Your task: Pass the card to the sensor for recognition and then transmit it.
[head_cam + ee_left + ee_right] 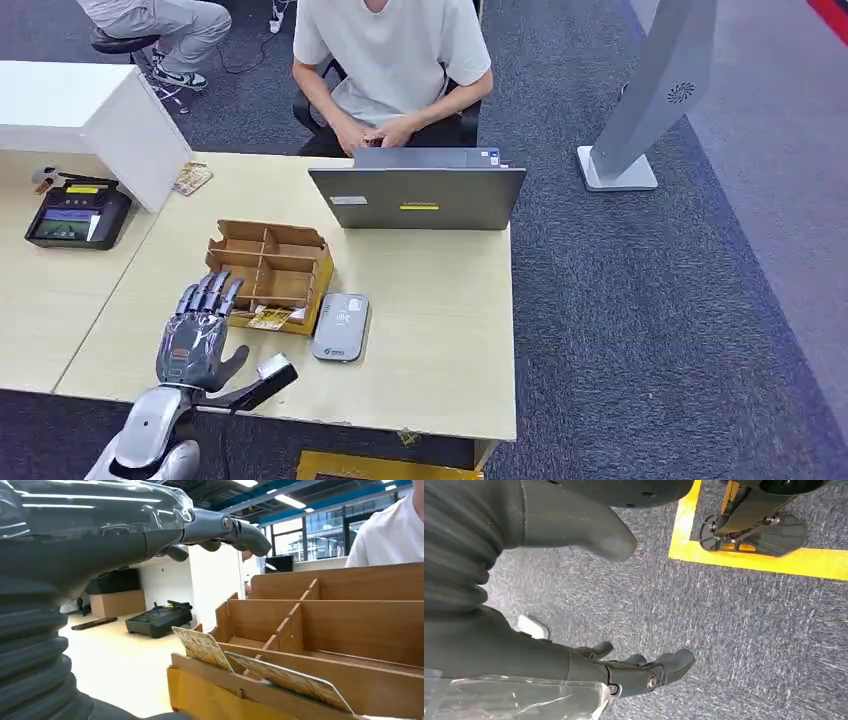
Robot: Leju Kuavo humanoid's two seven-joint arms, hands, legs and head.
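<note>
Two patterned cards (268,318) stand tilted in the front slot of a wooden divider box (270,272) on the table. In the left wrist view the cards (202,647) lean against the box's front wall (260,692). A grey card sensor (340,326) lies flat just right of the box. My left hand (195,335) hovers left of the cards with its fingers (235,530) stretched out and apart, holding nothing. My right hand (549,655) hangs over the carpet, its fingers (644,672) loosely apart and empty.
A person sits behind a grey laptop (418,197) at the table's far edge. A black terminal (78,215) sits on the adjoining table at left, beside a white partition (130,125). A white kiosk stand (650,100) rises at right. Yellow floor tape (774,562) marks the carpet.
</note>
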